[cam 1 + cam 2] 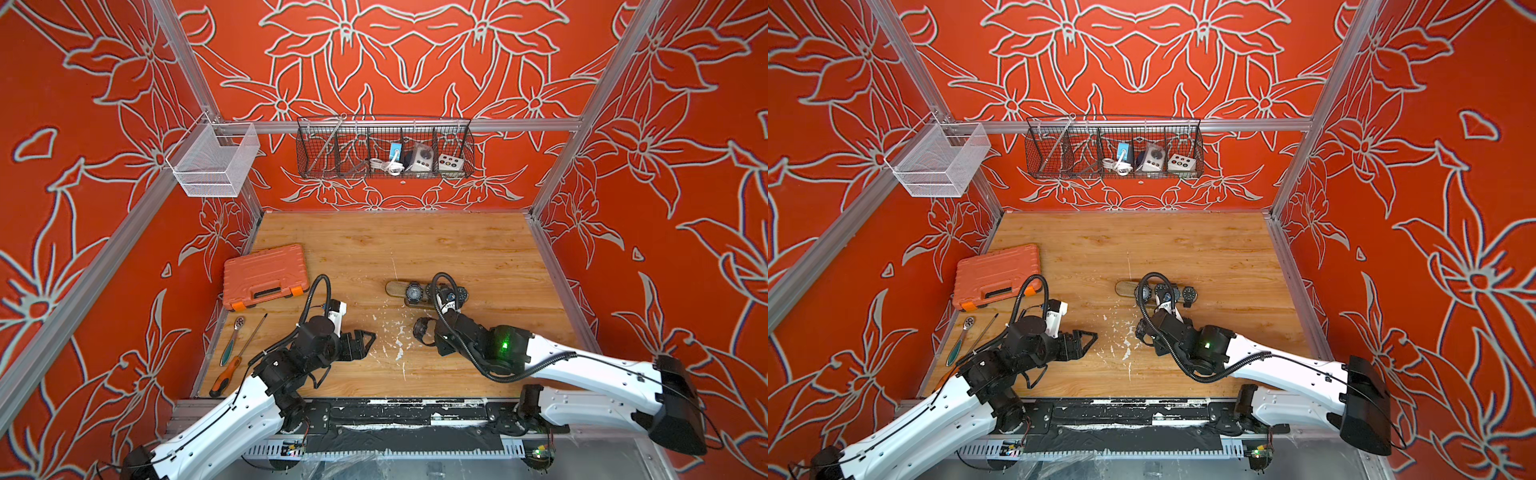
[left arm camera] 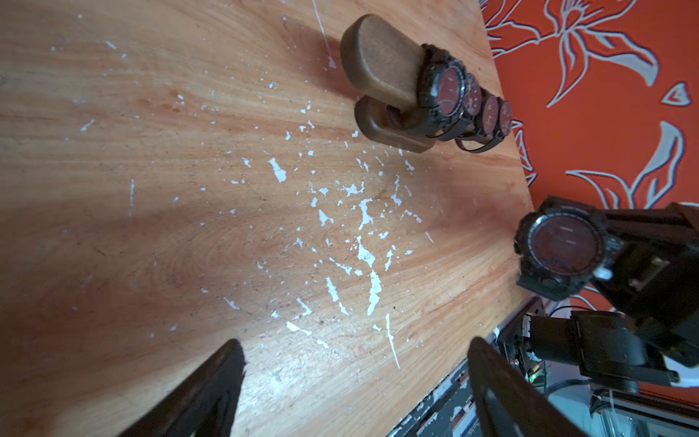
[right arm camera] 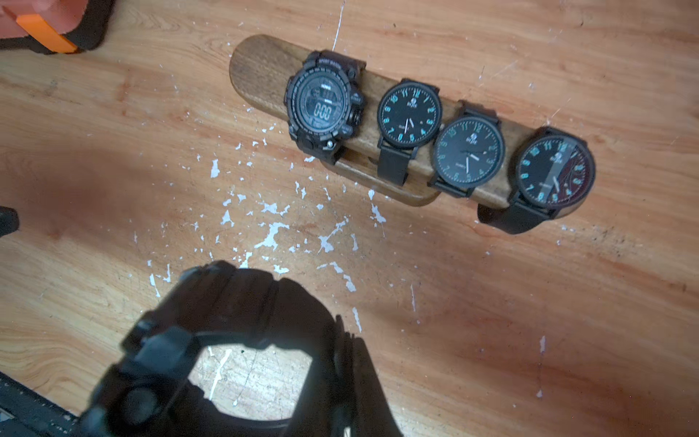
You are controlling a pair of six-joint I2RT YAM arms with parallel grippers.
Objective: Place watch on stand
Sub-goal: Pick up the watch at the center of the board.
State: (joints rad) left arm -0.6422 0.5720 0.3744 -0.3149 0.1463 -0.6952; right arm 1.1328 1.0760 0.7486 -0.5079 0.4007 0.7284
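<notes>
The left claw [image 1: 368,345] hangs wide open and empty over the scuffed, paint-flecked wooden bench [image 1: 478,249], and across from it the right claw [image 1: 432,332] is clamped on the band of a chunky black watch [image 2: 563,249], its strap closed in a loop, held short of the stand [image 3: 261,68]. That stand, a smooth brown wooden bar with rounded ends on a small oblong base, sits just beyond the right claw and already wears a knobbly digital watch [image 3: 325,102] and three flat round-faced ones [image 3: 469,151]. I'd judge this remains: bringing the left claw in to take hold of the watch, then slipping the loop over the bare end, ahead-left of the right claw.
</notes>
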